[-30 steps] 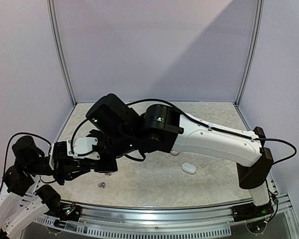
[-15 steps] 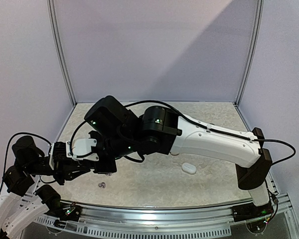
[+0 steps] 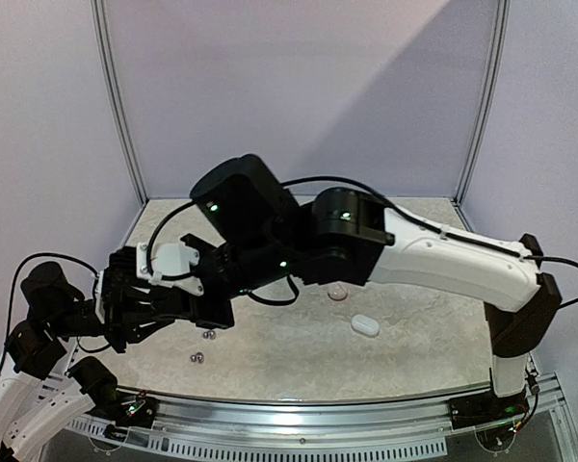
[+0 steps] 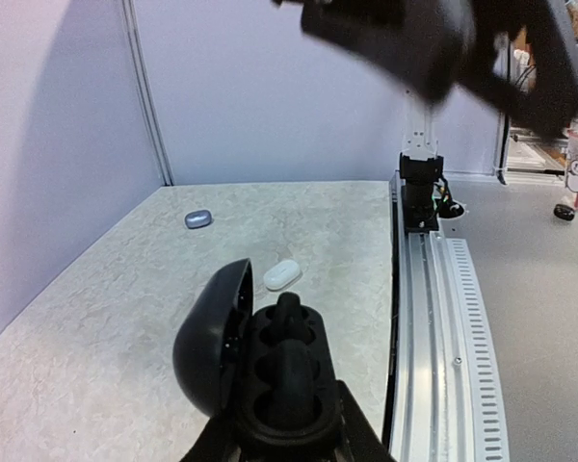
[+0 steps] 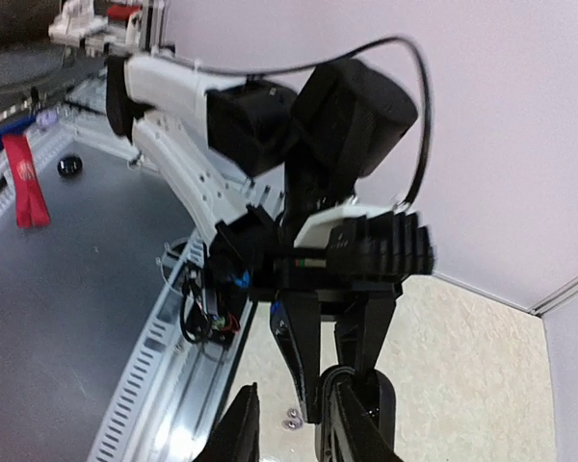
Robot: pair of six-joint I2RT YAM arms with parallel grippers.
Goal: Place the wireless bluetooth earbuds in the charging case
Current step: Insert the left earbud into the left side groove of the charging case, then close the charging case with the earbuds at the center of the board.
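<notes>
I'm clamping the open case (image 4: 270, 385) in the left gripper (image 4: 285, 441) at the near left while the right gripper (image 5: 287, 438) is hovering above it, slightly parted and empty, with two earbuds (image 3: 197, 357) lying on the table (image 3: 414, 356) just right.

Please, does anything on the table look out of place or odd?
Two buds lie loose on the table near the front edge, outside any case. The open black case sits in the left gripper. Nothing looks damaged.
</notes>
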